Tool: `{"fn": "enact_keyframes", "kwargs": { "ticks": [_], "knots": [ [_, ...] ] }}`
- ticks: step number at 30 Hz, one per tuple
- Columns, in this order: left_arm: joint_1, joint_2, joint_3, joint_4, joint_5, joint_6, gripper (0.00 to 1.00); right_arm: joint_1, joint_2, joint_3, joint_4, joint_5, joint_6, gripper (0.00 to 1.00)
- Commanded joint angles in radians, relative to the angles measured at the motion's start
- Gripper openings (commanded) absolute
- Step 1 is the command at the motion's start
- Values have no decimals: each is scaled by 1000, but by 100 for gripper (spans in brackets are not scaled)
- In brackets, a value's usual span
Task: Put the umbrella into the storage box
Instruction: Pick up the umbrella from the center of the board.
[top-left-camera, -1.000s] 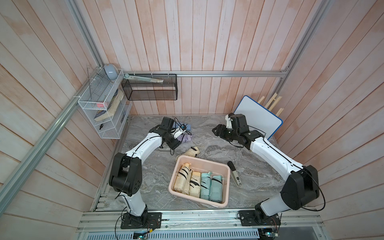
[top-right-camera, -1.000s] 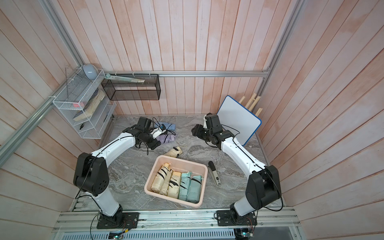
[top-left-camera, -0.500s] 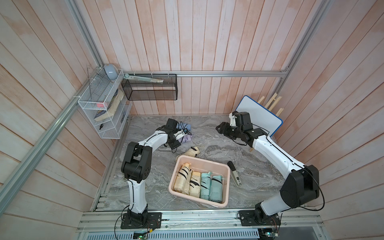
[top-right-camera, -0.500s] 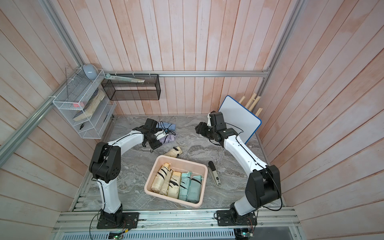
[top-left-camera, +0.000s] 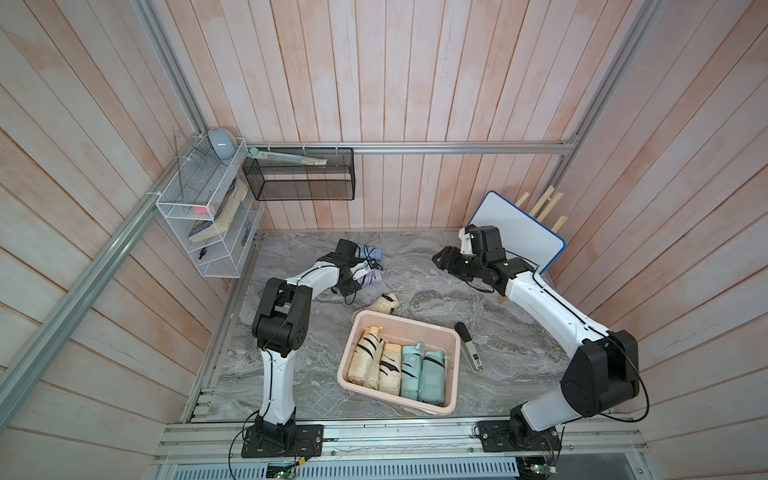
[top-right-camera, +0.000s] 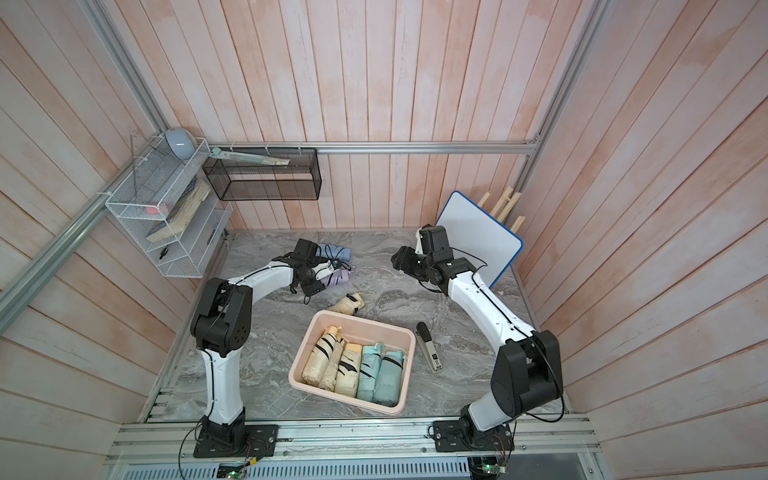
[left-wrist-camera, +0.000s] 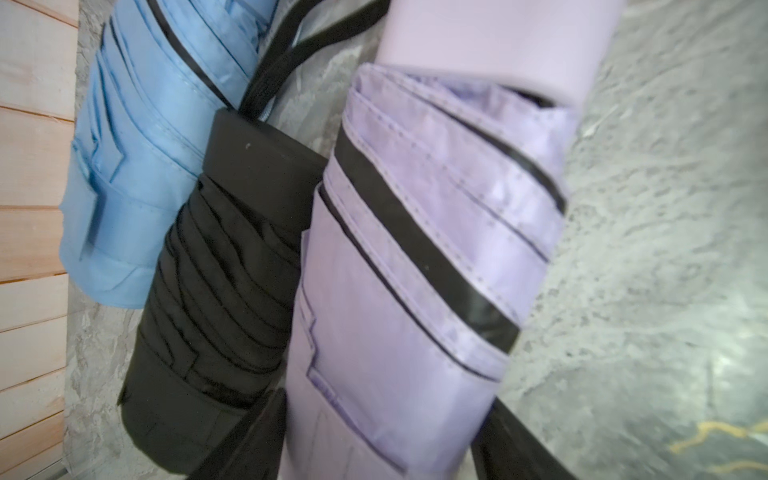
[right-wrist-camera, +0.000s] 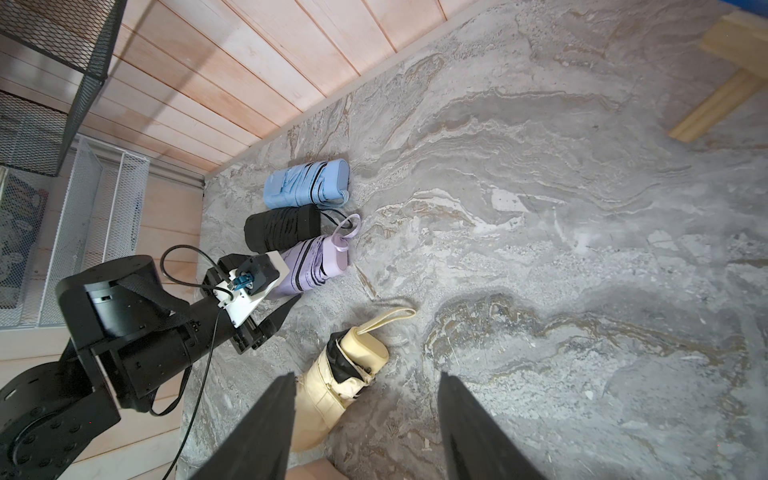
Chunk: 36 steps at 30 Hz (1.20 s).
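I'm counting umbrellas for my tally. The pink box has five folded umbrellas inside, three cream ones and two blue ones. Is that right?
Almost. The storage box holds five folded umbrellas: three cream umbrellas and two mint green umbrellas, not blue. Both top views show it.

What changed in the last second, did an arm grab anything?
The left arm stretched farther back, bringing its jaws either side of the lilac umbrella; whether they grip yet is unclear. The right arm barely shifted, jaws open and empty. The box and the cream umbrella beside it stayed put.
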Motion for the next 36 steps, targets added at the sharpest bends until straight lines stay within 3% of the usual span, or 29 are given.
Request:
{"fn": "enact_keyframes", "kwargs": {
  "ticks": [1,15,22,31,36],
  "knots": [
    [4,33,13,-12,16,6,68,-5,-24,-25,10,-15,10,60],
    [5,-25,-94,27,-15,-48,32,-5,-54,-61,44,-18,31,60],
    [5,-105,-147,57,-30,-108,1,-5,-57,-68,60,-39,41,60],
    [2,-320,-247,124,-26,-263,0,6,-60,-45,79,-111,119,60],
    [-17,-472,-313,160,-31,-380,0,89,-80,-61,196,-77,248,61]
  ]
}}
